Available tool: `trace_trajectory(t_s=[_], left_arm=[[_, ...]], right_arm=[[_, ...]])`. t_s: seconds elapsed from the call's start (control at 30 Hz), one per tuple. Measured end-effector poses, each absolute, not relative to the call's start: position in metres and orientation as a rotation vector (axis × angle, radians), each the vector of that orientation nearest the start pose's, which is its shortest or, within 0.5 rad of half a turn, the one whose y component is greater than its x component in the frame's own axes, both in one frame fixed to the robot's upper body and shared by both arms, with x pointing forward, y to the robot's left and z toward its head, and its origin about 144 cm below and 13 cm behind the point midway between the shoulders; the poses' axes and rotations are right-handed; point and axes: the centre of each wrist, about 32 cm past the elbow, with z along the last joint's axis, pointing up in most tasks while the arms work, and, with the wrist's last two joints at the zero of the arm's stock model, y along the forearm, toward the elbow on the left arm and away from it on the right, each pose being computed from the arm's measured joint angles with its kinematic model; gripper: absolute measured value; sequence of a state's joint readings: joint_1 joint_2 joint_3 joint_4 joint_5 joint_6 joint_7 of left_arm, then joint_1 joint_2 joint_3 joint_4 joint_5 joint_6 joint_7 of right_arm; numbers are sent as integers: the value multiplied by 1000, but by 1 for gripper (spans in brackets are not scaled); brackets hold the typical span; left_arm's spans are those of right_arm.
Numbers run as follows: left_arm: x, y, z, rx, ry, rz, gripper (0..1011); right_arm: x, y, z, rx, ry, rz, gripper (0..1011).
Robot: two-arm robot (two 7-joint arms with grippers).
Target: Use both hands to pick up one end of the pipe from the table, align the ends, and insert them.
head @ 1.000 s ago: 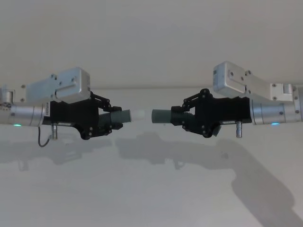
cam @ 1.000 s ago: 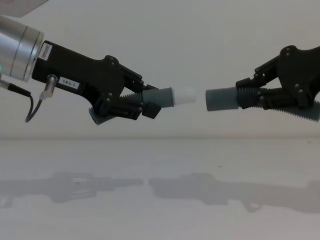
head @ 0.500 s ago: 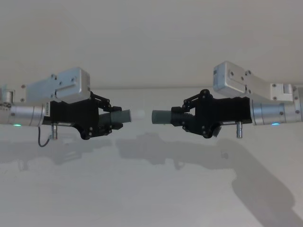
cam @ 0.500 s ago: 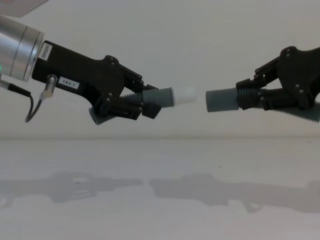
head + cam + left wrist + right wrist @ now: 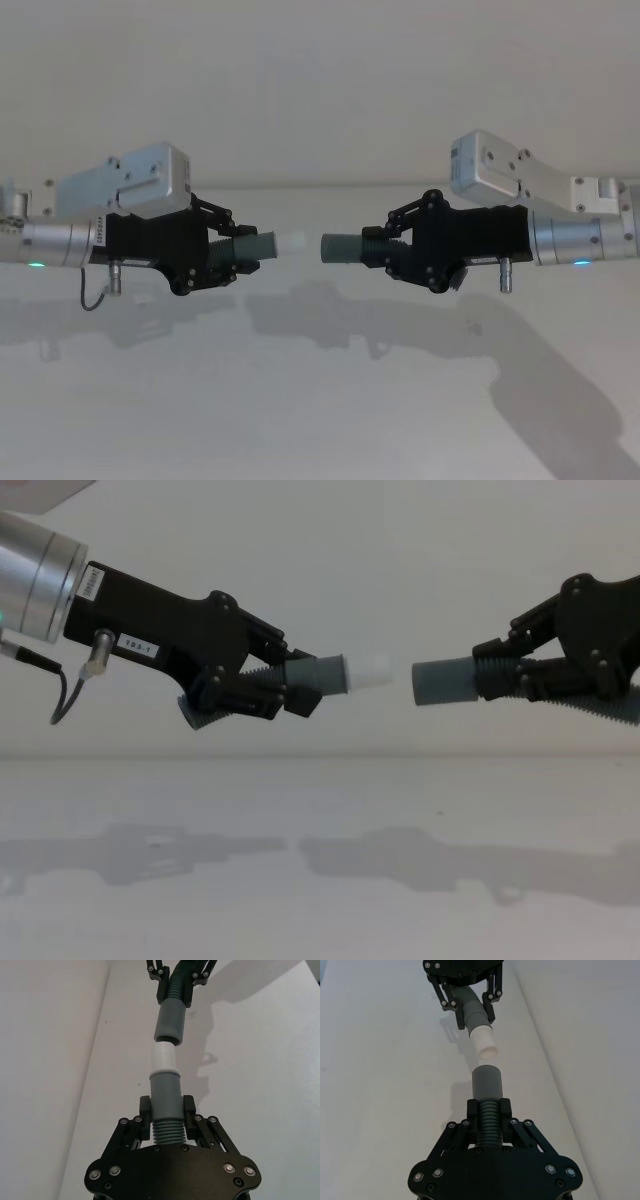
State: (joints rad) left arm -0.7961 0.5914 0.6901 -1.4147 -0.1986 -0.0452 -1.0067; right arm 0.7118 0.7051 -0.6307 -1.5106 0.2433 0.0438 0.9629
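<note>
Fingers (image 5: 300, 685) of both grippers clamp grey pipe pieces, ends apart

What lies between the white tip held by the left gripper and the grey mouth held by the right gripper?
Nothing: in the chest view a bare gap separates the white tip from the grey mouth.

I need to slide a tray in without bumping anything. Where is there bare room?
The table under both raised grippers is bare, front edge to back wall, carrying only shadows. Crowded is the air above: the left gripper holds the white-tipped piece, the right gripper the hollow grey piece, with a narrow gap between their ends.
</note>
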Motion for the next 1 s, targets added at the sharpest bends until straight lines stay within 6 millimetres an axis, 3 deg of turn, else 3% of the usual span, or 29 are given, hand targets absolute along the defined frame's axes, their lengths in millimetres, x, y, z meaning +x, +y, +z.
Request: trace_trajectory(t_s=[0.6, 1.0], left_arm=[[594, 251, 1337, 476, -550, 155, 344], [594, 251, 1337, 476, -550, 155, 344]], right_arm=[[572, -287, 1336, -512, -470, -252, 233], [584, -289, 1341, -512, -537, -200, 233]])
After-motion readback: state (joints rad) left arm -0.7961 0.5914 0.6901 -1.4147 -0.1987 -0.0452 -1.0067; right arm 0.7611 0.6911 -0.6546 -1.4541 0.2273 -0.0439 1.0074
